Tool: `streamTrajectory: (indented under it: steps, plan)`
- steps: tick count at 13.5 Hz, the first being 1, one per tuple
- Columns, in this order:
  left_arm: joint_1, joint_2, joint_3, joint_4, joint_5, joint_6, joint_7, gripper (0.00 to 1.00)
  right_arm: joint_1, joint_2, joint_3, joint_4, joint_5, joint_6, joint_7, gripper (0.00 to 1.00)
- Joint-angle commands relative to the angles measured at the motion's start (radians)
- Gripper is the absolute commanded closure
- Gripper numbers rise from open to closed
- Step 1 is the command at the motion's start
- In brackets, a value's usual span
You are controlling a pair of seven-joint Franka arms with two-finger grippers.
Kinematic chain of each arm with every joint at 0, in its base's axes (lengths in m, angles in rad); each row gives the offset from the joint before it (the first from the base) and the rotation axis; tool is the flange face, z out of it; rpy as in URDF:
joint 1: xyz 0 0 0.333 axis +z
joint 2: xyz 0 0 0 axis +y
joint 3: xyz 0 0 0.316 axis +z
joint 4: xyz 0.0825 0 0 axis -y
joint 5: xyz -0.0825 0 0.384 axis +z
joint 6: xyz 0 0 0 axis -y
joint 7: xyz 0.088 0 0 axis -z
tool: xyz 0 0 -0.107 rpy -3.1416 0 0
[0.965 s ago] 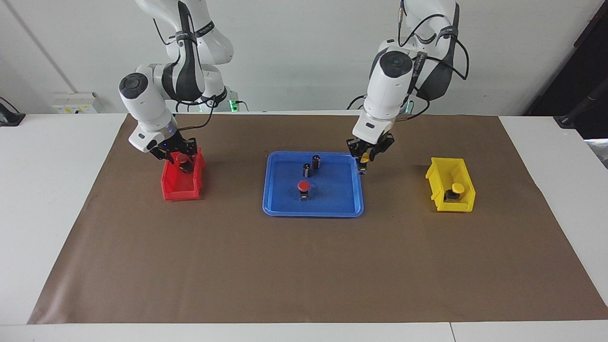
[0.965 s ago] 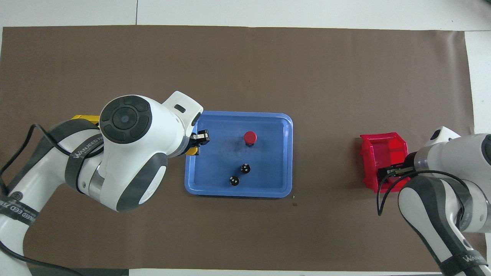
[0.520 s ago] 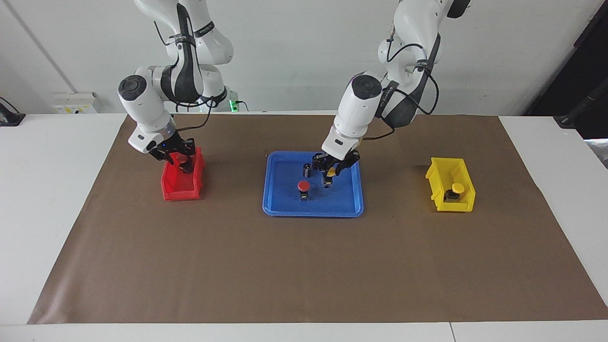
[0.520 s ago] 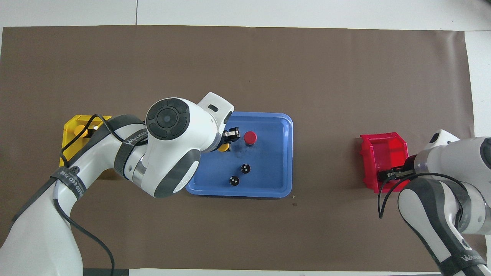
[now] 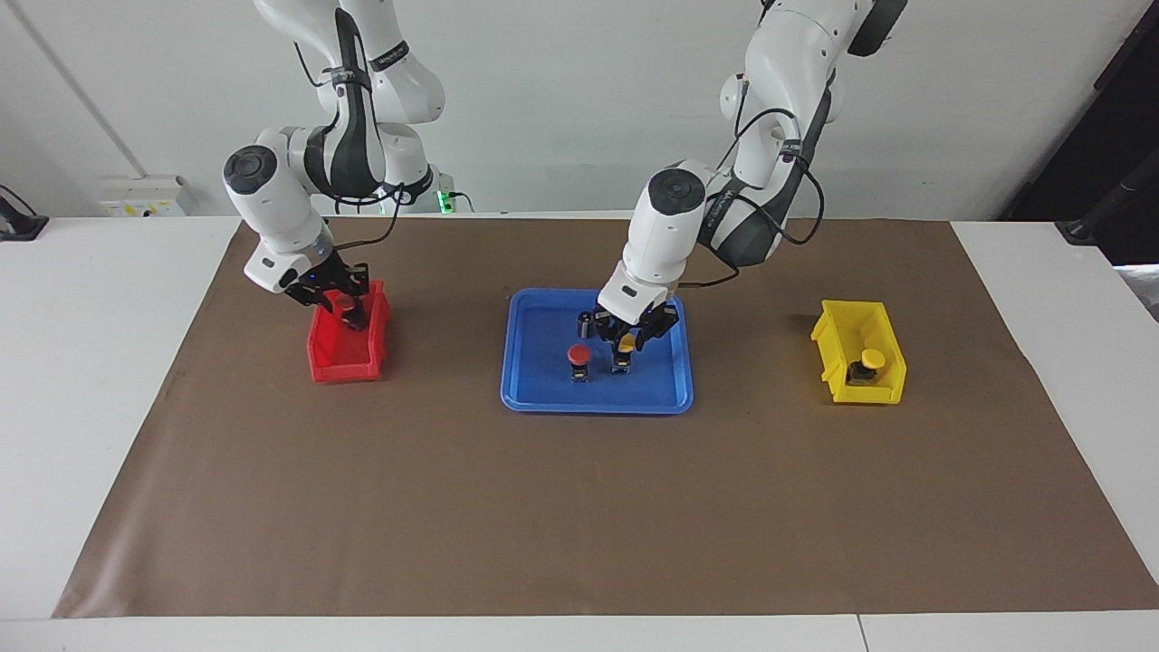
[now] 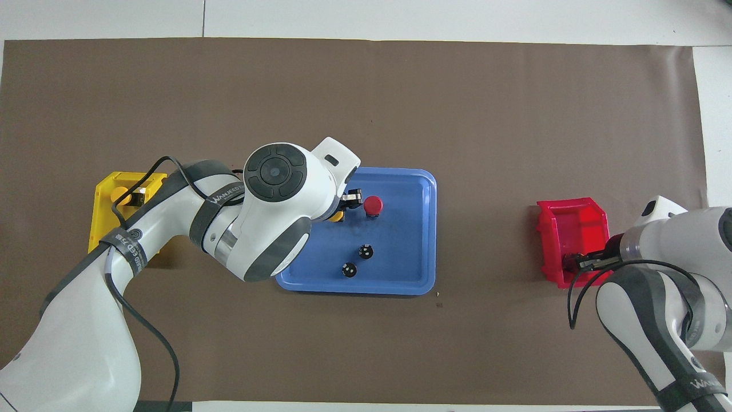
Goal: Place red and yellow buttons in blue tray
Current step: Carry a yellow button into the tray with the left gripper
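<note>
Yellow button (image 5: 624,345) number one sits clamped in the left gripper (image 5: 625,348), straight under the wrist, so the whole move hangs on one thing: how much air is between its black base and the floor of the blue tray (image 5: 543,398). From the facing view I'd say almost none; it looks down at or just off the tray floor, right beside the red button (image 5: 579,355) that already stands there. Its long axis runs vertical, cap up and body down, so it should stand fine once let go.

The two dark capless cylinders (image 6: 357,260) stand in the same tray, on the robots' side of the gripper, clear of the drop spot.

The right gripper (image 5: 351,311) is down in the red bin (image 5: 340,362) at its own end of the table, around the second red button (image 5: 347,303). Its fingers look to be closing, but I can't tell if they've actually got a grip. That button seems upright too, though it's mostly hidden.

The other yellow button (image 5: 870,360) is well off to the side of the left gripper, upright in the yellow bin (image 5: 865,391), so the left arm is the closer one for it.
</note>
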Motion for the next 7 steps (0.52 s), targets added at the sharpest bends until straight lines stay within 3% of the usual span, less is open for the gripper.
streamTrajectory:
  steps: [1,4,7]
  plan:
    - [-0.01,0.046,0.0,0.078,0.027,-0.051,-0.023,0.98,-0.019,-0.023,0.009,-0.026,0.008,0.021,-0.029,0.57]
    - [-0.018,0.067,0.0,0.077,0.045,-0.052,-0.025,0.98,-0.016,-0.021,0.01,-0.019,0.008,0.018,-0.027,0.72]
    - [-0.018,0.067,0.0,0.062,0.056,-0.051,-0.026,0.98,-0.01,0.011,0.012,0.071,0.007,-0.057,-0.019,0.73]
